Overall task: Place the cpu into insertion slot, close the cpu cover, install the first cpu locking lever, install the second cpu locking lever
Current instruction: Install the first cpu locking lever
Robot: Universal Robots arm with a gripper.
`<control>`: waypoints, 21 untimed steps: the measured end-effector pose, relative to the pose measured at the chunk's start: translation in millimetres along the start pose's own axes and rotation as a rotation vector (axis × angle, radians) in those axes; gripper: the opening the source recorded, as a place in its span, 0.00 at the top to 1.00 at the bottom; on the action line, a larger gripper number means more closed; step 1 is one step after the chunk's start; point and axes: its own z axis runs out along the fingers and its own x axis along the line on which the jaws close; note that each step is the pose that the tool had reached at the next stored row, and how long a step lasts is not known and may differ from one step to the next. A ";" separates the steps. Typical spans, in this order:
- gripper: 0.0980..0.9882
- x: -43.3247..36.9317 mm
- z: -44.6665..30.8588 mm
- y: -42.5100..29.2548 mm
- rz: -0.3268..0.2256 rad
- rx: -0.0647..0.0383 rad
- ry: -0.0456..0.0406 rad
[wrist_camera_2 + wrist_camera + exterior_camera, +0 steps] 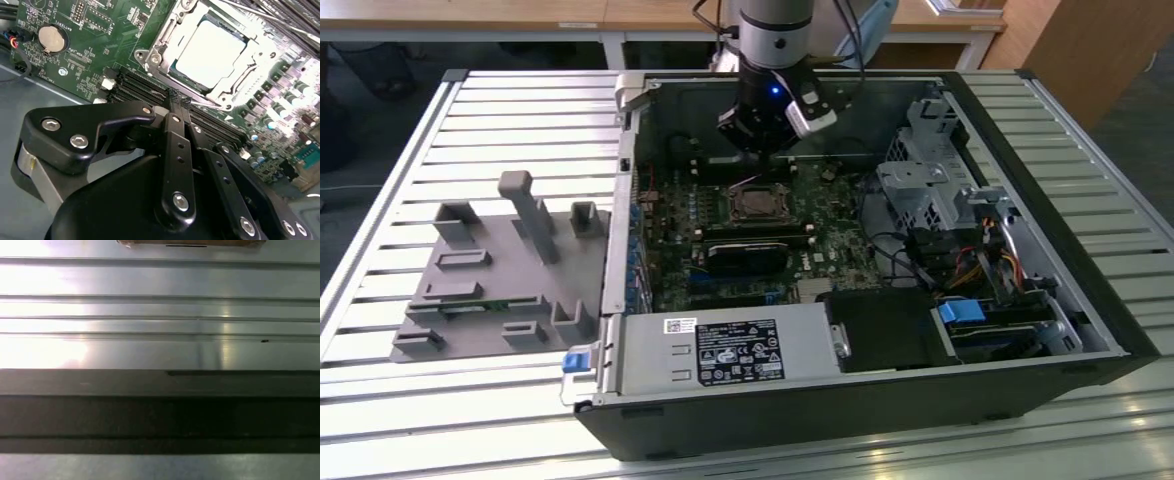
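1. The open PC case (1067, 300) sits on a slatted metal table (400, 130) and takes up the middle and right of the exterior view, with the green motherboard (680, 215) lying flat inside it.
2. The gripper (761, 150) hangs over the upper middle of the case, just above the socket area, not touching the board as far as I can see.
3. In the second wrist view the gripper (178, 100) has its jaws pressed together with nothing pinched between them; the tips sit just short of the socket's near edge.
4. The cpu (210, 52) is already seated in the socket, upper middle-right of that frame, its shiny top showing through the square opening.
5. The cpu cover (160, 47) looks to be lying down around the chip. Can't tell whether the levers are latched.
6. A grey fixture block (507, 270) stands on the table at the exterior view's left.
7. A coin battery (52, 39) sits on the board in the upper left of the second wrist view.
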 end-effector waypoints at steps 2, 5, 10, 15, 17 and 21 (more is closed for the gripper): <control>0.99 -1.0 2.7 0.1 0.000 0.000 -0.0001; 0.99 -2.3 5.9 0.2 0.000 0.000 0.0001; 0.99 -3.7 9.8 0.7 0.000 0.000 0.0000; 0.99 -5.0 13.7 1.0 0.000 0.002 0.0000; 0.99 -5.2 15.1 1.1 0.000 0.002 -0.0001; 0.99 -5.5 17.6 1.2 0.000 0.005 -0.0001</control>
